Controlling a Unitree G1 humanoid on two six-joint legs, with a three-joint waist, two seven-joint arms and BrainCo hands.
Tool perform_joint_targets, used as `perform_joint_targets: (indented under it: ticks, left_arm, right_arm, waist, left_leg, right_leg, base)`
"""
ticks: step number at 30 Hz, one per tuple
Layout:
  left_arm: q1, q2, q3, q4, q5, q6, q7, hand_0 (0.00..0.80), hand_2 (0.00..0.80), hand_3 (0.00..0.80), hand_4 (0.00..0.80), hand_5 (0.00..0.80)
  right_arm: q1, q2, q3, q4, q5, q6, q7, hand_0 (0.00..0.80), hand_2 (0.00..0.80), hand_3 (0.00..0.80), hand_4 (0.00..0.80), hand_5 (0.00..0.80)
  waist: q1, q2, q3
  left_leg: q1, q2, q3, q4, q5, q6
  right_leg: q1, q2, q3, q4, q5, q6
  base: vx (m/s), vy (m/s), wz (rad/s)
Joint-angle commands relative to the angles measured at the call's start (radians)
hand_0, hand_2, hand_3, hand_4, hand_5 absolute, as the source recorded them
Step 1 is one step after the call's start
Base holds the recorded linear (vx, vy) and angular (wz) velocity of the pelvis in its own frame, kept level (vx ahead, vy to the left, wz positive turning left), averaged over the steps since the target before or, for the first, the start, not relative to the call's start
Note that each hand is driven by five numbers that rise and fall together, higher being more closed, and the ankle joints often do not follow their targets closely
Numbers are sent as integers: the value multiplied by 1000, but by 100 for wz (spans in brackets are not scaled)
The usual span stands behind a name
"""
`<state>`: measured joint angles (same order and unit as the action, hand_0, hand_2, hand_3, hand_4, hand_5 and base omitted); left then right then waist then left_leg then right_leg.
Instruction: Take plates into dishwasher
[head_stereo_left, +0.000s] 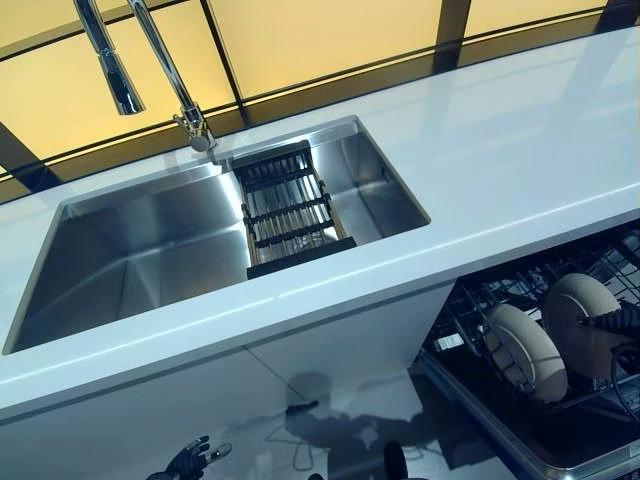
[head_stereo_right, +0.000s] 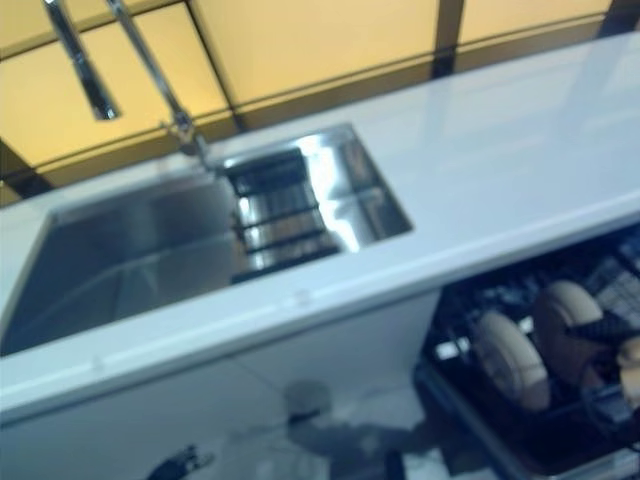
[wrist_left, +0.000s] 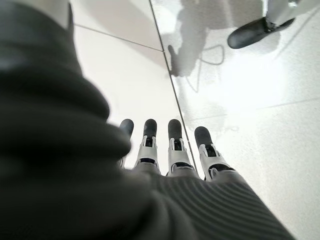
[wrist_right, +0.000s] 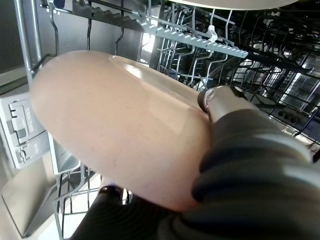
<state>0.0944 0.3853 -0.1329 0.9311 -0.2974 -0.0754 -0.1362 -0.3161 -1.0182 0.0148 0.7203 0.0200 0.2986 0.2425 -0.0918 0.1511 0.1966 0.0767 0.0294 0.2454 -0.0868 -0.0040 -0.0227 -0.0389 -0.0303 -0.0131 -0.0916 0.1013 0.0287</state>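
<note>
The right hand is inside the dishwasher rack at the scene's near right, with its thumb over the rim of a beige plate and fingers curled behind it. The grip is a pinch at one edge only.

Risks from this position:
- The plate may rotate in the pinch and strike the rack wires, since most of its mass lies away from the contact point.
- If released before the lower rim seats between two tines, the plate will probably tip against its neighbour.
- The hand may catch on the wires when it withdraws, because clearance around it looks small.

Contents:
- Rack: two plates standing on edge side by side, one to the left and one to the right, the latter next to the hand. The hand holds the right one.
- Sink: holds only a dark drain rack spanning its right part. No plates are visible there.

The left hand hangs low over the floor, fingers straight and holding nothing.
</note>
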Motion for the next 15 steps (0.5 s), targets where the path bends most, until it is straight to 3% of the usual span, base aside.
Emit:
perform_joint_targets:
  ticks: [1, 15]
  left_arm:
    - [-45, 6, -8, 27, -21, -14, 11, 0, 0, 0, 0, 0]
    - [-54, 6, -13, 5, -41, -9, 24, 0, 0, 0, 0, 0]
  right_arm:
    - [-128, -5, 35, 82, -54, -37, -29, 800, 800, 800, 800, 800]
    - [-178, -20, 74, 168, -109, -52, -36, 800, 800, 800, 800, 800]
  waist:
    - [22, -25, 3]
    - [26, 10, 24]
  left_leg:
    - [9, -42, -45, -1, -96, 55]
    - [-6, -45, -43, -1, -87, 51]
  right_leg:
    - [49, -34, -81, 4, -85, 55]
    - [32, -40, -81, 4, -84, 53]
  base:
    - [0, 0, 0]
    - [0, 0, 0]
